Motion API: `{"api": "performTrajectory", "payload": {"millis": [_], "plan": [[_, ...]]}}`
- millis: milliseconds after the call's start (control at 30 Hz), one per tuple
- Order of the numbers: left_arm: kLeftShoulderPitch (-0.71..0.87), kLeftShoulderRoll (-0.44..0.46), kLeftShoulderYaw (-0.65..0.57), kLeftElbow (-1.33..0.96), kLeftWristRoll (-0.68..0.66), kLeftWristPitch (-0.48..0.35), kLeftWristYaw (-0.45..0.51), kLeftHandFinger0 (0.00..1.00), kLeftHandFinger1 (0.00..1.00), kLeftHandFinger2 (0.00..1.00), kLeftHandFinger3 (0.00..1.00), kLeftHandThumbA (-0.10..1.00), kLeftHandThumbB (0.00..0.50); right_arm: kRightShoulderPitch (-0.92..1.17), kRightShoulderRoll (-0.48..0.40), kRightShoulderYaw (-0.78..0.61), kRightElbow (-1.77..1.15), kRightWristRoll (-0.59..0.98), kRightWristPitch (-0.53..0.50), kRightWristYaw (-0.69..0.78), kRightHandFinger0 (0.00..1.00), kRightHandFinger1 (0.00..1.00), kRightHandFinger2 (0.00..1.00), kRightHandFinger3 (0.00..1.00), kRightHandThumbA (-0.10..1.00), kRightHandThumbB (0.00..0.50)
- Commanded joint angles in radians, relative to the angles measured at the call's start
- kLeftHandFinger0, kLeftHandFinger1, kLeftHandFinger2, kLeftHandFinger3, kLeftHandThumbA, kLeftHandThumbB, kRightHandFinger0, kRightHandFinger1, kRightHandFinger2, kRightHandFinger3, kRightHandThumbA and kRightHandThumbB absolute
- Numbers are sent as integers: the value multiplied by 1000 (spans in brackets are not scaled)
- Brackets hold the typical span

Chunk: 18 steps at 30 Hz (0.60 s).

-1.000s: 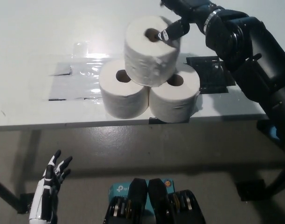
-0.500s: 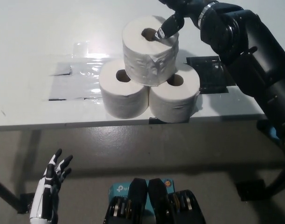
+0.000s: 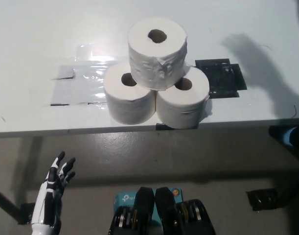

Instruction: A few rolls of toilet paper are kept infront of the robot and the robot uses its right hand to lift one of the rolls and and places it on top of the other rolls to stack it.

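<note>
Atop two white rolls (image 3: 154, 103), a third roll (image 3: 157, 52), upright; left robot hand (image 3: 54, 188) empty, fingers spread.

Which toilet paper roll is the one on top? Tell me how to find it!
Look at the white table and find the clump of three toilet paper rolls near its front edge. Two sit side by side on the table, the left roll and the right roll. The top roll rests across both of them, the only one that is not touching the table.
</note>
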Motion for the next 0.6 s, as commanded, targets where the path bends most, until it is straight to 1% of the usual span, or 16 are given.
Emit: {"api": "performTrajectory", "payload": {"millis": [0, 67, 100, 133, 167, 200, 233, 267, 300, 333, 367, 400, 467, 500, 533, 567], "plan": [[-33, 6, 6, -19, -2, -2, 2, 1000, 1000, 977, 1000, 1000, 118, 112, -39, -211, -420, 186, 15, -99, 1000, 1000, 1000, 1000, 1000, 238], [-48, 6, 7, -11, 0, -4, 4, 1000, 1000, 992, 1000, 1000, 122, 174, -14, -255, -530, 217, 23, -115, 1000, 1000, 1000, 1000, 1000, 233], [-55, 2, 6, -3, -1, -8, 5, 1000, 1000, 1000, 1000, 1000, 131, 251, 9, -293, -636, 234, 15, -145, 1000, 1000, 1000, 1000, 1000, 193], [-56, 2, 7, -2, -2, -8, 5, 1000, 1000, 1000, 1000, 1000, 149, 292, 16, -309, -685, 251, 8, -152, 1000, 1000, 1000, 1000, 1000, 187], [-70, 0, 7, 10, -2, -15, 7, 1000, 1000, 1000, 1000, 1000, 181, 372, 38, -336, -788, 312, 11, -158, 1000, 1000, 1000, 1000, 1000, 194], [-76, -5, 9, 18, -3, -22, 10, 1000, 1000, 1000, 1000, 1000, 187, 408, 50, -340, -828, 330, 11, -163, 1000, 1000, 1000, 1000, 1000, 185], [-84, -7, 11, 25, -8, -27, 12, 1000, 1000, 1000, 1000, 1000, 172, 476, 82, -344, -897, 376, 14, -178, 1000, 1000, 1000, 1000, 1000, 178], [-87, -9, 12, 28, -9, -29, 12, 1000, 1000, 1000, 1000, 1000, 177, 497, 93, -347, -919, 393, 17, -182, 1000, 1000, 1000, 1000, 1000, 178], [-93, -5, 7, 37, 8, -38, 14, 1000, 1000, 1000, 1000, 1000, 105, 608, 141, -346, -971, 386, -29, -223, 1000, 1000, 1000, 1000, 1000, 199], [-98, -6, 6, 43, 12, -42, 16, 1000, 1000, 1000, 1000, 1000, 77, 634, 151, -345, -981, 385, -41, -230, 1000, 1000, 1000, 1000, 1000, 200], [-98, -3, 3, 47, 19, -44, 16, 1000, 1000, 1000, 1000, 1000, 85, 676, 172, -341, -994, 391, -58, -240, 1000, 1000, 1000, 1000, 1000, 205], [-99, 2, 0, 48, 22, -36, 11, 1000, 1000, 1000, 1000, 1000, 130, 765, 211, -326, -1015, 394, -102, -261, 1000, 1000, 1000, 1000, 1000, 218], [-92, 11, 3, 48, 13, -37, 1, 1000, 1000, 1000, 1000, 1000, 188, 892, 267, -289, -1025, 378, -160, -269, 1000, 1000, 1000, 1000, 1000, 208], [-86, 10, 4, 48, 6, -41, -1, 1000, 1000, 1000, 1000, 1000, 193, 950, 288, -275, -1028, 383, -178, -270, 1000, 1000, 1000, 1000, 1000, 200], [-81, 5, 5, 57, 1, -55, -1, 1000, 1000, 1000, 1000, 1000, 202, 1024, 315, -262, -1005, 380, -234, -279, 1000, 1000, 1000, 1000, 1000, 160], [-79, 1, 3, 60, 1, -62, 0, 1000, 1000, 1000, 1000, 1000, 204, 1083, 338, -252, -945, 368, -324, -298, 1000, 1000, 1000, 1000, 1000, 154]]}}
